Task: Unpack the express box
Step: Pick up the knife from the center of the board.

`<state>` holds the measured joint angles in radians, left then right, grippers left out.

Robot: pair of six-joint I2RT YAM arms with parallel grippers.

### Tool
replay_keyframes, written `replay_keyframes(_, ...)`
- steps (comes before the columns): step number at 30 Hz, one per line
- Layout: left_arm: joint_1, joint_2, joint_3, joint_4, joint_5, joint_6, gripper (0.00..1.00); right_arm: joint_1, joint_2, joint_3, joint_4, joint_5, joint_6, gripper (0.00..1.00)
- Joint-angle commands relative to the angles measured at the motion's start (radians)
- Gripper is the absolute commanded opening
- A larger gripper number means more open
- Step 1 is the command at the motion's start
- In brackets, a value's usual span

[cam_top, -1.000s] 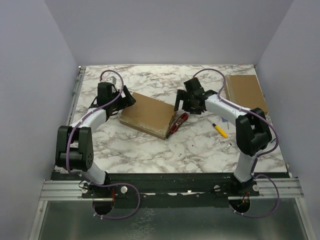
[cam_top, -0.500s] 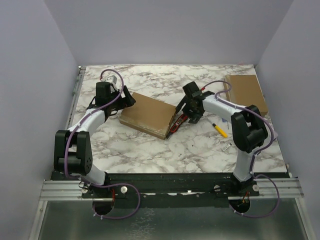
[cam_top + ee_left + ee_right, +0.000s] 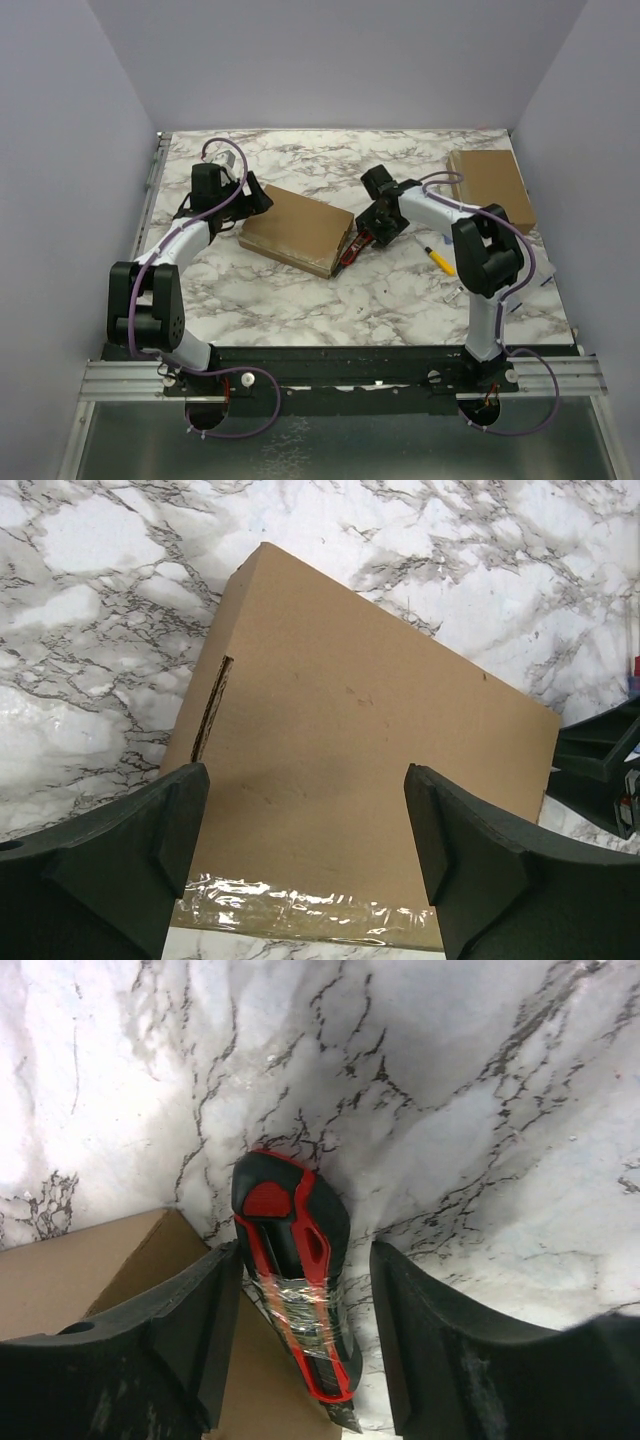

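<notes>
Two grippers spread | right gripper (image 3: 305, 1345) straddles the red-black cutter (image 3: 298, 1270), not pinching it | cutter's long axis runs in line with your fingers, touching the express box (image 3: 297, 230) right edge | box mid marble table (image 3: 300, 300) | left gripper (image 3: 305, 830) open across its taped end.

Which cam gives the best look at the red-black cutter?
Right wrist: the cutter sits mid-frame, close up, next to the box, between the spread fingers of the right gripper. Top external shows it small, partly hidden by that gripper. Left wrist doesn't show it.
</notes>
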<state>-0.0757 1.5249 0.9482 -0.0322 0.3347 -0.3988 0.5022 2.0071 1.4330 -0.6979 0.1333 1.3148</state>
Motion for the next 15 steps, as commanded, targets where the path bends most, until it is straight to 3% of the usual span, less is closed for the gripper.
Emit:
replay_keyframes(1, -0.010, -0.045, 0.006, 0.015, 0.039, -0.002, 0.86, 0.004, -0.014, -0.058, -0.064, 0.061, 0.040, 0.56)
replay_keyframes(5, -0.016, -0.051, 0.002, 0.021, 0.057, -0.004, 0.85, 0.005, -0.028, -0.065, -0.088, 0.080, 0.035, 0.44)
replay_keyframes(9, -0.043, -0.064, -0.001, 0.023, 0.051, 0.019, 0.85, 0.004, -0.069, -0.122, -0.092, 0.094, 0.032, 0.20)
replay_keyframes(11, -0.049, -0.054, 0.005, 0.029, 0.120, 0.020, 0.80, 0.004, -0.115, -0.172, -0.051, 0.112, 0.000, 0.03)
replay_keyframes(15, -0.091, -0.023, 0.002, 0.100, 0.272, 0.011, 0.77, -0.007, -0.289, -0.290, 0.083, 0.106, -0.217, 0.00)
